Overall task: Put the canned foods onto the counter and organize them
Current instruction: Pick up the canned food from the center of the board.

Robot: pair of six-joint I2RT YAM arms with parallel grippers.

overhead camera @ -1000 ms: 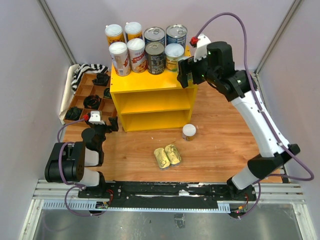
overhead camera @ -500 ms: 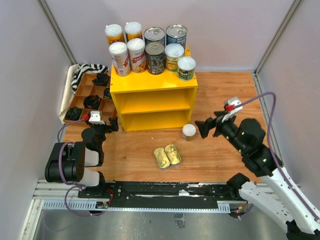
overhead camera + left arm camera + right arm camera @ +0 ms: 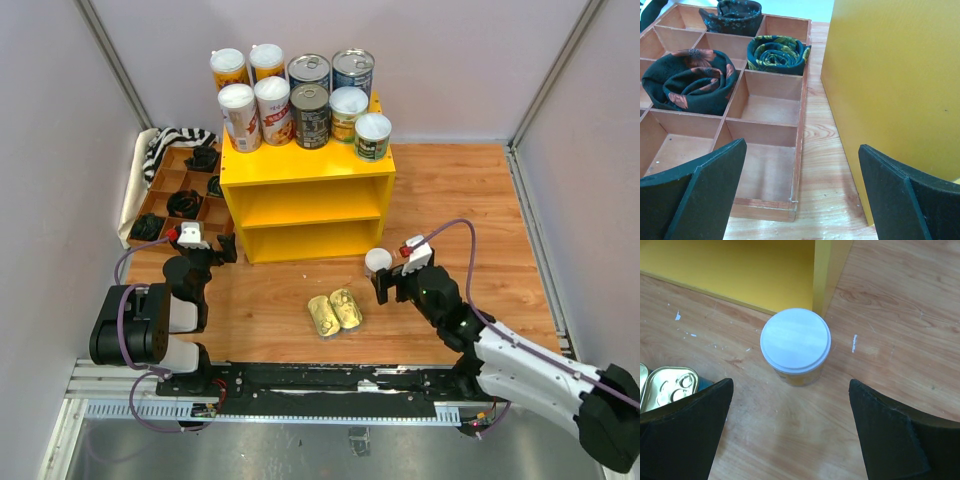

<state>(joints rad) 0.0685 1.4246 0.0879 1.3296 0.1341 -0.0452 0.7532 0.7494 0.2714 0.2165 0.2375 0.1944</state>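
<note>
Now the right gripper (image 3: 790, 435) is seen spread wide, a short white-lidded can (image 3: 795, 342) centred ahead; the left gripper (image 3: 800, 195) is likewise parted before the brown tray (image 3: 767, 107).

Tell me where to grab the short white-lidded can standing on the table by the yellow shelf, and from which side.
Take the short white-lidded can by its round side wall under the lid, left and right, coming from the near side. It stands upright, the yellow shelf crowds its far side, and the right gripper faces it with jaws open.
</note>
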